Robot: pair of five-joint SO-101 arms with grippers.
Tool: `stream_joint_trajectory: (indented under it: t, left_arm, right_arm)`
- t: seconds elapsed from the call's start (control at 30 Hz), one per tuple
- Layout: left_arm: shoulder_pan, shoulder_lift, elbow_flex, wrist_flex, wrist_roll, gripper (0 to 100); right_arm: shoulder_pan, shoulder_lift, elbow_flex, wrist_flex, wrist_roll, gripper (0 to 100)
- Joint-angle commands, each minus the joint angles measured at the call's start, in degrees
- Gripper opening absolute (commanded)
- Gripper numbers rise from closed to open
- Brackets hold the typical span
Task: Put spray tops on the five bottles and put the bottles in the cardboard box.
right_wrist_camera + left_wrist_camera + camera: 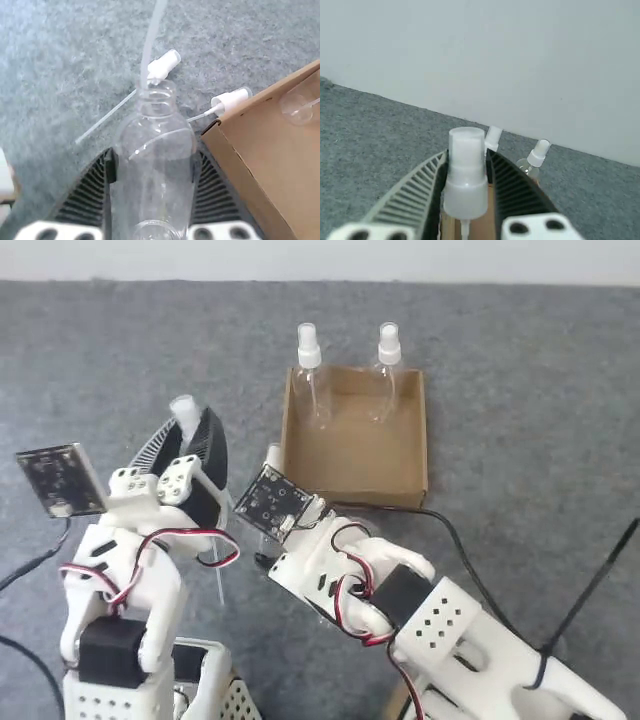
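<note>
Left gripper [466, 156] is clamped on a white spray top [465, 172], nozzle cap up, held raised over the table [520, 390] just left of the cardboard box [355, 465]. Its dip tube [150, 45] hangs down to the open neck of the clear bottle [155, 135]; can't tell how far in it goes.

Right gripper [152, 167] has narrowed onto that bottle, one finger on each side of the body. The bottle sits near the box's front-left corner. In the high view it's mostly hidden under the wrist camera board.

Box is open-topped with two capped bottles lying in it, first capped bottle [315, 390] on the left and second capped bottle [383, 390] on the right. They're side by side, sprayer ends resting on the far rim.

Two loose tops lie on the table beyond the held bottle:
- first loose top [163, 64], just past the neck, long tube trailing away from the box
- second loose top [231, 100], just beside the box corner
</note>
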Motion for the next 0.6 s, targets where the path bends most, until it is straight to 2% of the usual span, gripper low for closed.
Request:
stream_joint_trajectory:
  t: [0.0, 0.17, 0.57]
  left_arm:
    - [0.79, -0.53, -0.31, -1.23, 0.26, 1]
    - [0.79, -0.62, 0.22, -1.14, 0.26, 1]
    - [0.79, -0.62, 0.57, -1.14, 0.18, 1]
  right_arm:
    - [-0.13, -2.68, 2.81, -8.48, -2.02, 0.6]
    - [-0.13, -2.68, 6.95, -17.01, -1.85, 0.6]
    - [-0.22, -2.68, 8.18, -20.7, -2.11, 0.6]
